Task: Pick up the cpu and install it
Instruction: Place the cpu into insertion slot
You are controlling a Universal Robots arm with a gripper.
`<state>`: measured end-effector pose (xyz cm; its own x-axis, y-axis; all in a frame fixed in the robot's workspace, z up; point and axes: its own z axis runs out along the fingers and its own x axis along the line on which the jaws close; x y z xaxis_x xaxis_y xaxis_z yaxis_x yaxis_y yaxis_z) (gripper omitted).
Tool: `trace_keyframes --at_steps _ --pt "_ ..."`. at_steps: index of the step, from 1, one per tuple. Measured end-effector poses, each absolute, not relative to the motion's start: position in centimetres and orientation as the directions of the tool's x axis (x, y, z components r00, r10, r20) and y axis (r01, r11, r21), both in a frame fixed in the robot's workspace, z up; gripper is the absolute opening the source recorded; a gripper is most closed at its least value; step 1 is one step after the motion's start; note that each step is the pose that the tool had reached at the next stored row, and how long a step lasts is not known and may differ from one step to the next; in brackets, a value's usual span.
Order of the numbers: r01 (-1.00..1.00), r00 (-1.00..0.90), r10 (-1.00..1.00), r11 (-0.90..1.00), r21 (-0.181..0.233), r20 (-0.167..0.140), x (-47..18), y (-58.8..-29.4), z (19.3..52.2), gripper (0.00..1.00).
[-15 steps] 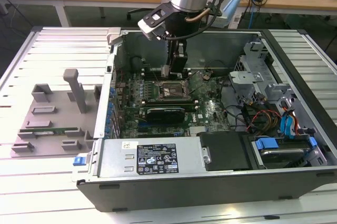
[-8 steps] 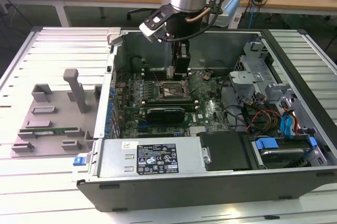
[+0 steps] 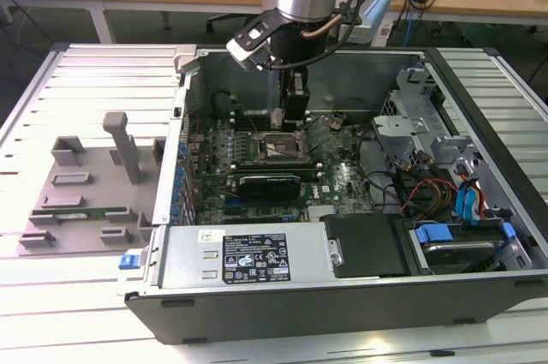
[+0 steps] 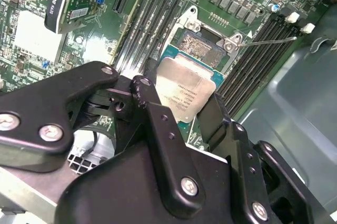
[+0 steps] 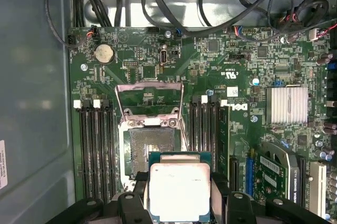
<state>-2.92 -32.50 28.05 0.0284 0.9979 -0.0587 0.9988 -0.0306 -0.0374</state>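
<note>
Our claw (image 5: pixel 180 198) is clamped on the cpu (image 5: pixel 180 191), one finger on each of two opposite edges, with the metal lid facing up. We see the cpu held flat, overlapping the open socket (image 5: pixel 152 147) at the edge opposite its raised load frame (image 5: pixel 150 97). We judge it not yet centred or seated. Memory slots (image 5: pixel 95 150) flank the socket on the motherboard (image 5: pixel 210 60), inside the computer case (image 3: pixel 342 300).

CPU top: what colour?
Silver-grey metal top with a thin green edge around it; the cpu shows best in the first wrist view.
</note>
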Motion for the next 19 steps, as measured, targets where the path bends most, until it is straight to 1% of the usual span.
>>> trace_keyframes --at_steps 19 --pt "0.999 0.028 0.998 -0.031 -0.037 -0.061 -2.9 -32.3 26.2 0.55"
